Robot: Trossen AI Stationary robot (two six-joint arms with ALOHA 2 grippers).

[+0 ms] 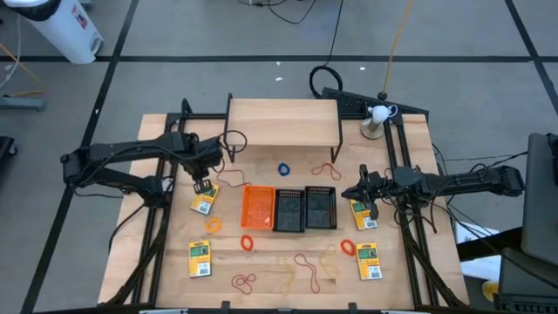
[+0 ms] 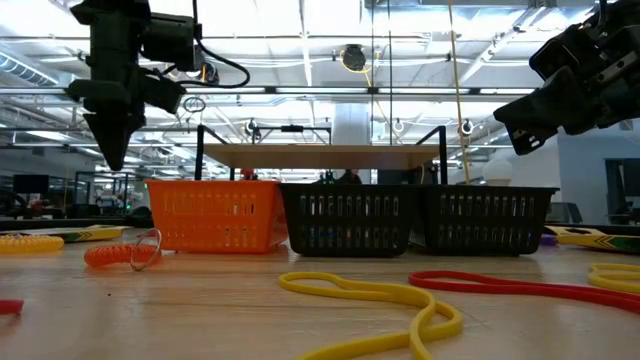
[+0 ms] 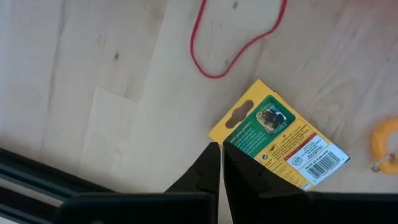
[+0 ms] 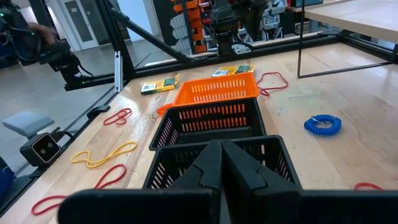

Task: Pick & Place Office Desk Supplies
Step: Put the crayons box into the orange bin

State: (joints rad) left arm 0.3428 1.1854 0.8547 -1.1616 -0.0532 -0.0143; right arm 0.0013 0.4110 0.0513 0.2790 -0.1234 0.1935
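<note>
A yellow-and-green pack point(image 3: 280, 142) lies flat on the table left of the orange bin point(image 1: 258, 208). My left gripper point(image 1: 202, 185) hangs over the pack's far end, pointing down and shut, with its tips point(image 3: 221, 155) clear above the table. Three more packs lie flat on the table point(image 1: 200, 259) point(image 1: 369, 262) point(image 1: 364, 214). Two black bins point(image 1: 289, 209) point(image 1: 320, 208) stand in a row to the right of the orange one. My right gripper point(image 1: 359, 192) is held level right of the bins, shut, pointing at them point(image 4: 217, 155).
A wooden shelf point(image 1: 283, 122) on black legs stands at the back. Rubber bands lie scattered: red point(image 3: 230, 43) by the left pack, red point(image 1: 327, 168) and a blue coil point(image 1: 284, 169) before the shelf, orange coils point(image 1: 248, 242) point(image 1: 348, 248), and yellow and red loops point(image 2: 400, 300) near the front.
</note>
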